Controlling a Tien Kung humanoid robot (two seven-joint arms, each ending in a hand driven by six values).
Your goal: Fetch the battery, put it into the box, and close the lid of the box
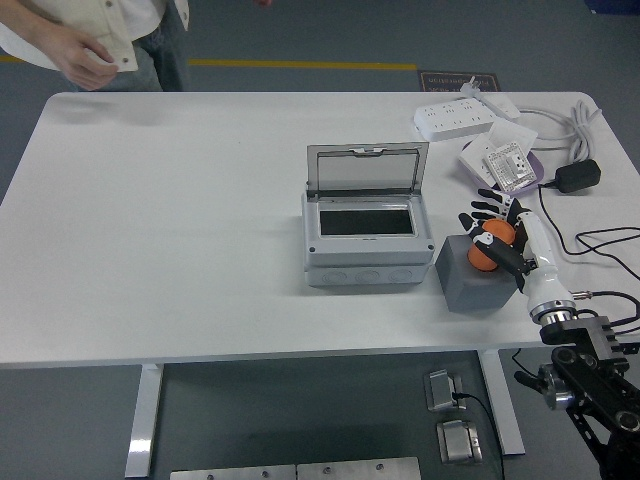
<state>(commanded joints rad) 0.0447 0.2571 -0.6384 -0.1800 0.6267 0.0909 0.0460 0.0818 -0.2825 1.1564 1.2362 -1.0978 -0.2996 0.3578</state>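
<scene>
The white rectangular surface (pixel 180 250) stands on a grey-blue floor (pixel 300 30) marked with a yellow line (pixel 300 64). At the far left corner a person's hand (pixel 85 60) hangs just beyond the surface edge, holding nothing visible.

Near the centre sits the light grey plastic box (pixel 365 245), its transparent hinged lid (pixel 367 170) upright and open, the interior dark. Just to its right stands a dark grey square block (pixel 462 285). The orange rounded battery (pixel 487 250) rests above the top of this block, between the black fingers (pixel 480 212) of the right hand (pixel 503 248), which are still open around it.

At the far right corner lie a white power strip (pixel 452 119), a white cable (pixel 560 122), a black adapter (pixel 578 176) and a small white labelled pack (pixel 508 165). Below the near edge, two metal floor sockets (pixel 450 410) are visible.
</scene>
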